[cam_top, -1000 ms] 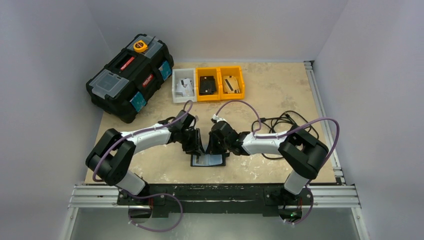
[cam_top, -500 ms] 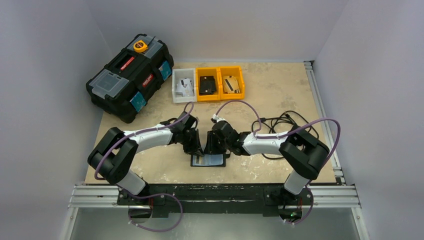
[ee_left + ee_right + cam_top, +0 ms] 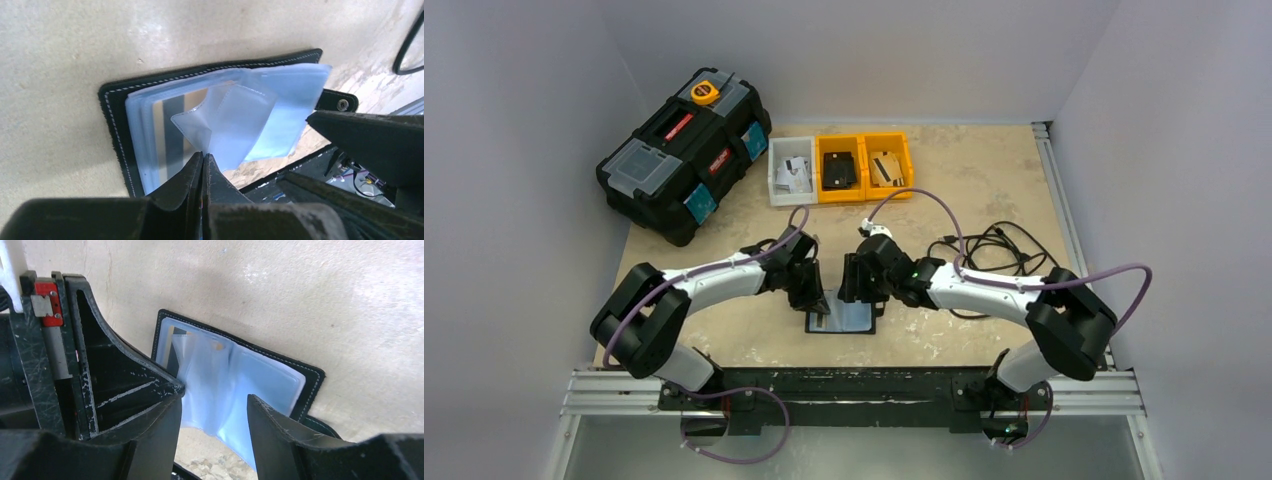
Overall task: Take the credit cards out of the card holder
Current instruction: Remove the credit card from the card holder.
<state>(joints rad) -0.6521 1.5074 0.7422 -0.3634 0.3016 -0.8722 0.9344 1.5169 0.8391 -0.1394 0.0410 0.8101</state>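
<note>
The card holder [image 3: 841, 320] lay open on the surface [image 3: 984, 190] between the arms. The credit cards [image 3: 170, 125] were still tucked in its pale sleeves, and none looked fully out. The left fingers [image 3: 192, 172] pinched a lifted leaf [image 3: 235, 120] by its corner. The right fingers [image 3: 280, 430] hung spread above the holder. Most of the job seemed left to do.

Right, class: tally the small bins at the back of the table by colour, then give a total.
White bin: 1
Orange bins: 2
Total: 3
</note>
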